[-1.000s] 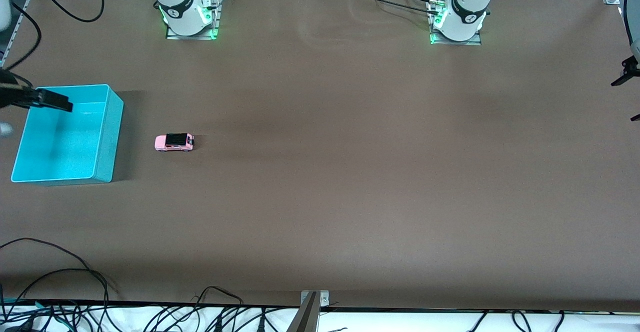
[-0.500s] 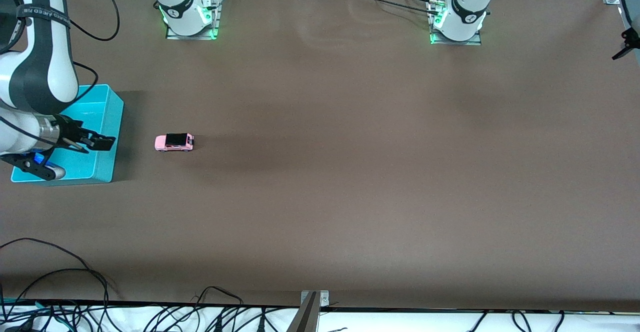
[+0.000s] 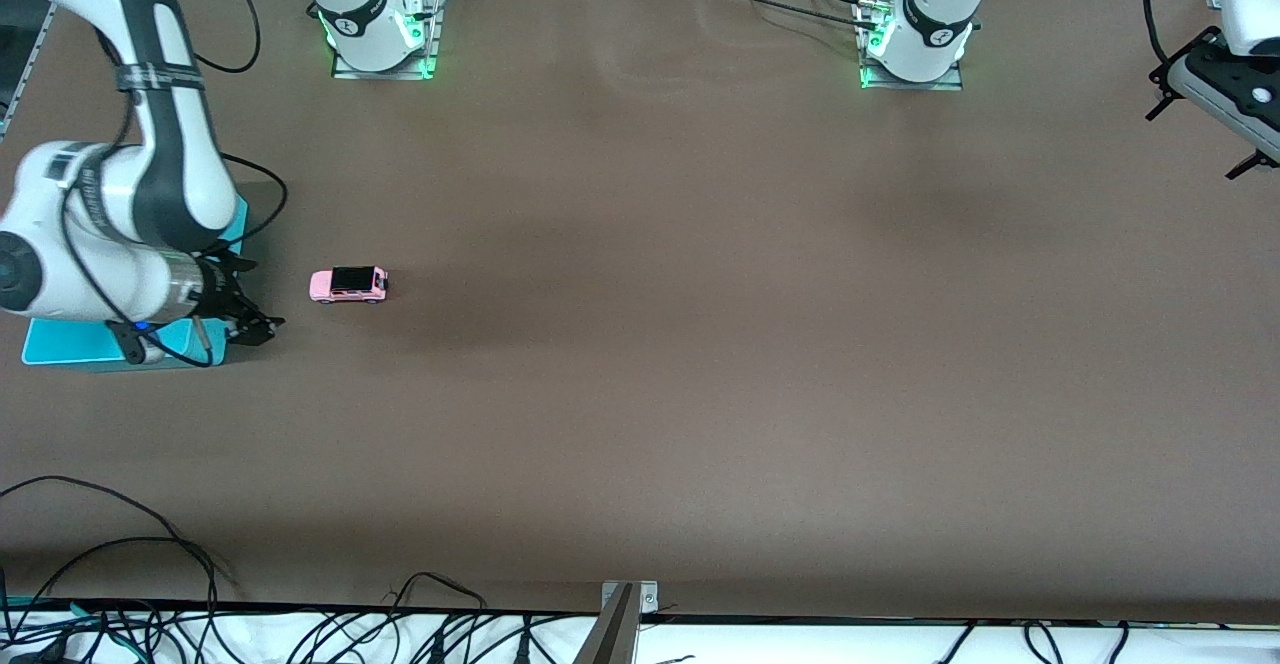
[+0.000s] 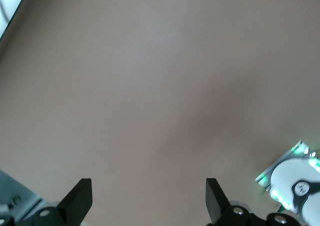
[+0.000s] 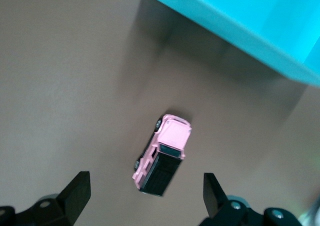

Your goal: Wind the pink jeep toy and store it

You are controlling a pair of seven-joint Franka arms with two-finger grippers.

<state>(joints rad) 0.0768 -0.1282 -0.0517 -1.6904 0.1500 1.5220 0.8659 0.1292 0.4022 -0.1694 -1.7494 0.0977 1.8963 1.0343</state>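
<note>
Right gripper point(image 3: 245, 319), fingers spread and empty, hangs by the turquoise bin point(image 3: 60, 349) with the pink jeep toy point(image 3: 348, 285) at its two o'clock on the table, so the approach is under way and a descent astride the car comes next, while the left gripper point(image 4: 147, 201), open too, waits.

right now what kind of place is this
Likely a robotics lab bench: two arm bases bolted to a brown table, loose cables along its edge, and only a pink jeep and a turquoise bin as props.

A turquoise bin point(image 3: 60, 346) sits on the brown surface point(image 3: 700, 344) toward the right arm's end, with black cables point(image 3: 150, 564) trailing along the surface's near edge.
</note>
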